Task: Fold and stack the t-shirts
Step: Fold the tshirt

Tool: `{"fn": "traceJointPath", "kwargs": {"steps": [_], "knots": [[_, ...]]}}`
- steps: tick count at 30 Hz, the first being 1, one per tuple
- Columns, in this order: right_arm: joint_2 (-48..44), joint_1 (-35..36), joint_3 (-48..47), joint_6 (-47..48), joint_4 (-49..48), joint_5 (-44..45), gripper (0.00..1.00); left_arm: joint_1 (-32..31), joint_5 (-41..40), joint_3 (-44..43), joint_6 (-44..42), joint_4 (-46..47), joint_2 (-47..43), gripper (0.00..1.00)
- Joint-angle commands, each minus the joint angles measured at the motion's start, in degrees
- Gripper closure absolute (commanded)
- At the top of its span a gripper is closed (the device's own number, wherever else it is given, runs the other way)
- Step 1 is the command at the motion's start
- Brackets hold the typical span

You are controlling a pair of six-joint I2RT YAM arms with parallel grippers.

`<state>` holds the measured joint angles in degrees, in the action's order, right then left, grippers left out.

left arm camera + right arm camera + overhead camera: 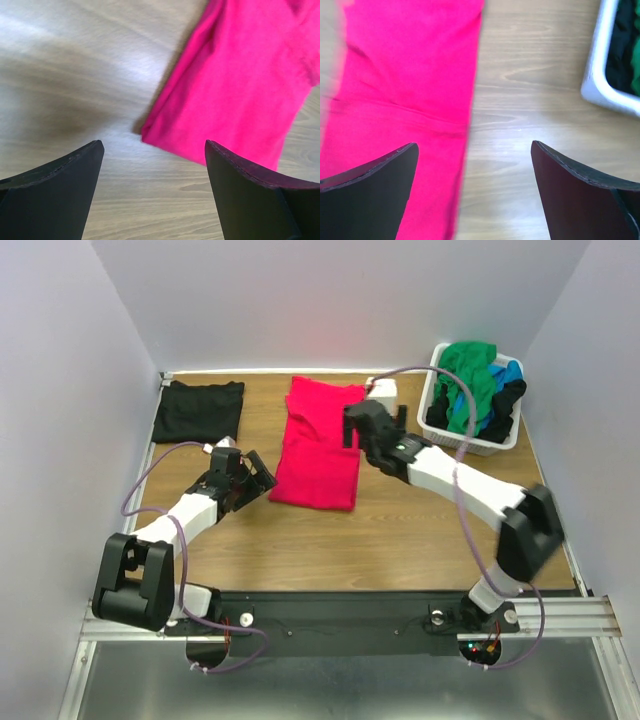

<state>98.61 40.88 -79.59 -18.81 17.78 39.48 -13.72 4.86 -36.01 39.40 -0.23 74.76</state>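
Lying flat at the far left corner of the wooden table (400,530): a black t-shirt (198,410), folded to a tidy rectangle, well apart from both arms. Next along, the left gripper (256,472) hangs low over bare wood, just beside the near left corner of the pinkish-red t-shirt (320,445). Its jaws are spread wide with nothing between them. In the left wrist view the dark fingers (60,200) frame that cloth corner and the wood beside it, not touching the cloth. The pinkish-red t-shirt lies mid-table as a long strip, folded lengthwise and running from far to near, slightly wider at the near end. The right gripper (352,430) sits above the strip's far right part, jaws also spread wide and holding nothing. In the right wrist view the shirt's right edge runs between the two fingers, one over cloth and the other over bare wood; contact with the cloth cannot be told. At the far right corner stands a white laundry basket (480,447) with a heap inside: a green t-shirt (470,375) on top and draped over the far rim, a blue t-shirt (511,370) behind it, and a second black t-shirt (505,405) at the right side
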Motion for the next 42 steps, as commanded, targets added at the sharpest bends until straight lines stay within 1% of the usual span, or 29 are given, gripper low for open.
{"fn": "traceJointPath", "kwargs": {"steps": [1,2,3,5,6,7,8,9,12,15,17,18,20,21,23,26,27,29,30,32,33,36,37,39,40,42], "knots": [[-10.96,-0.27,10.23,-13.0,-4.6,-1.75,0.0,0.09,1.82,0.24,-1.95,5.68,-0.85,0.07],[-15.16,-0.28,11.99,-13.18,-4.6,-4.82,0.0,0.09,1.99,0.15,-2.3,5.85,0.02,0.08],[-17.29,-0.28,14.35,-15.71,-4.77,-11.21,0.0,0.09,2.17,0.15,-2.39,5.94,0.47,0.09],[-21.86,-0.28,21.73,-19.5,-6.69,-16.78,0.0,0.09,1.99,0.33,-2.48,6.12,1.52,0.1],[-25.97,-0.19,24.2,-20.38,-8.27,-23.07,0.0,0.09,1.99,0.41,-2.31,6.38,2.31,0.11],[-27.84,-0.1,26.48,-20.83,-9.85,-25.31,0.0,0.09,2.25,0.5,-2.39,6.56,2.67,0.11],[-29.51,-0.19,31.38,-21.61,-13.44,-26.9,0.0,0.09,2.6,0.68,-2.4,6.82,2.84,0.11],[-32.48,-0.19,33.43,-23.36,-15.21,-28.66,0.0,0.01,3.13,0.76,-2.57,7.34,3.37,0.11],[-34.44,-0.19,39.68,-26.01,-19.8,-29.46,0.0,-0.08,3.84,0.77,-2.75,7.52,3.9,0.11],[-32.52,-0.19,42.49,-27.85,-21.73,-31.04,0.0,-0.17,4.28,1.38,-2.75,7.87,4.69,0.11],[-29.02,-0.19,43.38,-29.53,-24.53,-33.06,0.0,-0.26,4.45,2.17,-2.48,8.58,5.39,0.14],[-27.43,-0.19,43.38,-29.88,-25.42,-34.9,0.0,-0.26,4.89,2.43,-2.31,9.1,6.26,0.18],[-23.31,-0.19,43.03,-30.5,-27.0,-35.88,0.01,-0.35,5.85,2.96,-2.22,9.81,7.58,0.22],[-22.33,-0.19,42.59,-31.11,-27.27,-35.97,0.01,-0.43,6.64,3.22,-1.96,10.68,8.03,0.28],[-20.57,-0.19,42.24,-31.11,-27.8,-35.53,0.04,-0.7,7.35,3.75,-1.87,11.56,8.99,0.31],[-18.89,-0.19,42.85,-31.9,-28.41,-34.13,0.05,-0.96,7.97,3.67,-1.61,12.44,11.54,0.37],[-17.93,-0.19,43.11,-32.08,-28.5,-33.17,0.06,-1.22,8.14,3.58,-1.52,12.71,11.89,0.43],[-16.96,-0.19,43.03,-32.08,-28.68,-32.89,0.08,-1.4,8.23,3.49,-1.52,12.8,13.12,0.49],[-15.48,-0.19,42.94,-32.25,-28.77,-33.33,0.09,-1.4,7.97,3.4,-1.26,12.88,13.39,0.58],[-13.98,-0.19,42.68,-32.34,-29.73,-33.42,0.11,-1.4,7.44,3.4,-0.99,12.88,13.83,0.65],[-12.66,-0.19,42.5,-32.52,-29.99,-33.07,0.16,-1.4,7.18,3.4,-0.9,12.97,14.01,0.74],[-10.55,-0.19,41.45,-33.13,-30.09,-33.77,0.26,-1.49,7.26,2.88,-1.08,12.97,14.97,0.85],[-9.32,-0.19,41.36,-33.48,-30.17,-34.47,0.31,-1.49,7.44,2.61,-1.16,12.89,15.32,0.92],[-8.26,-0.19,41.36,-34.1,-30.52,-34.47,0.32,-1.49,7.7,2.61,-1.25,12.89,16.11,0.97],[-7.91,-0.19,41.36,-34.28,-30.79,-34.21,0.34,-1.49,7.88,2.52,-1.25,12.97,16.29,1.0],[-6.94,-0.19,41.36,-34.45,-30.88,-34.21,0.37,-1.58,7.88,2.43,-1.43,13.06,16.38,1.0]]}}
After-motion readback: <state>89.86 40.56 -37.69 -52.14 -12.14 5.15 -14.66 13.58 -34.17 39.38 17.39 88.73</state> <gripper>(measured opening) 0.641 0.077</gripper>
